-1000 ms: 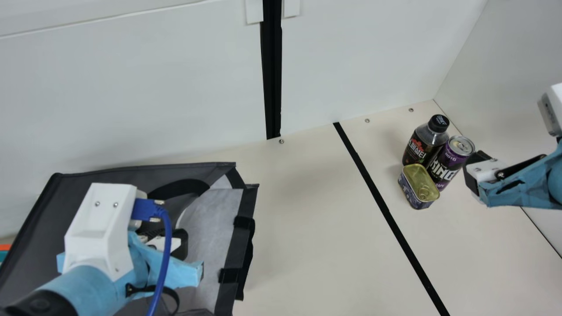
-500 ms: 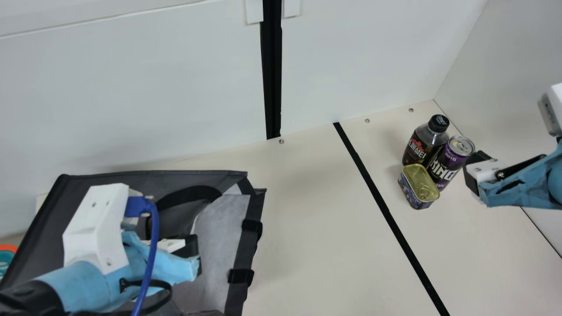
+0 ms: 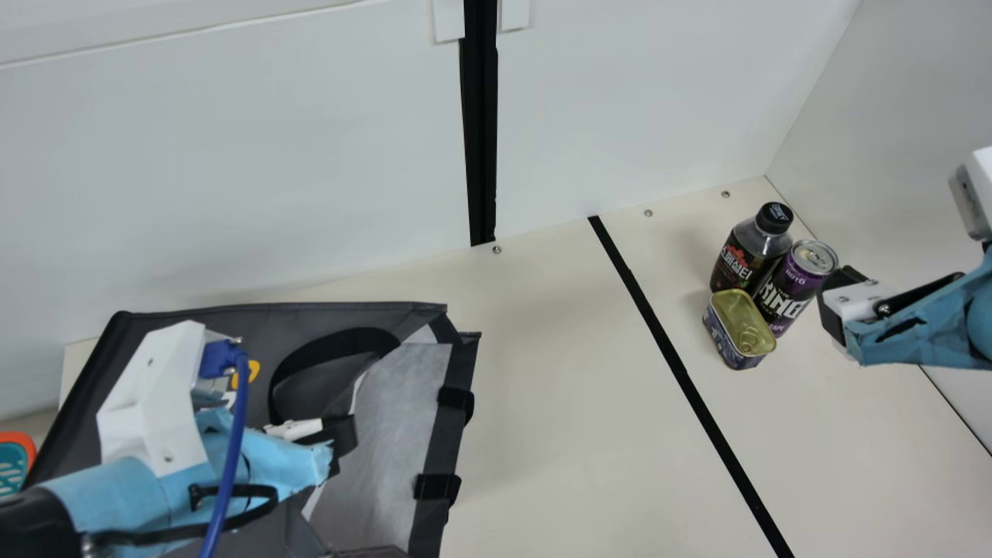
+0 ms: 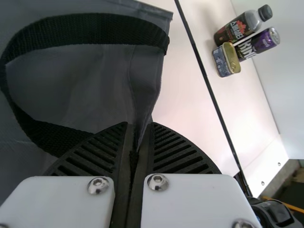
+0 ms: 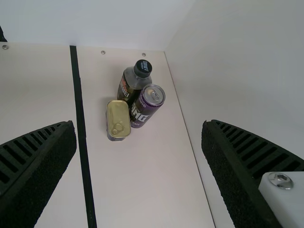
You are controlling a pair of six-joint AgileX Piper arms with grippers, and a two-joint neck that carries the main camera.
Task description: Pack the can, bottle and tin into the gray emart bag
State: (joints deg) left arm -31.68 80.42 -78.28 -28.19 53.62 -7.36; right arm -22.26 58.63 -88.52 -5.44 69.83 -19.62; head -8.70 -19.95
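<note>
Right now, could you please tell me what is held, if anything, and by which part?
The left gripper pinches the gray bag by its opening's edge, beside the handle; the right gripper holds nothing.

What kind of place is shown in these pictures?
Probably a robot test booth: a cream table backed by plain white panels, black tape across it, and wrist-mounted cameras on the arms.

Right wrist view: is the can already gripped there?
No, the right gripper has its fingers spread wide apart, and the can stands on the table beyond them.
</note>
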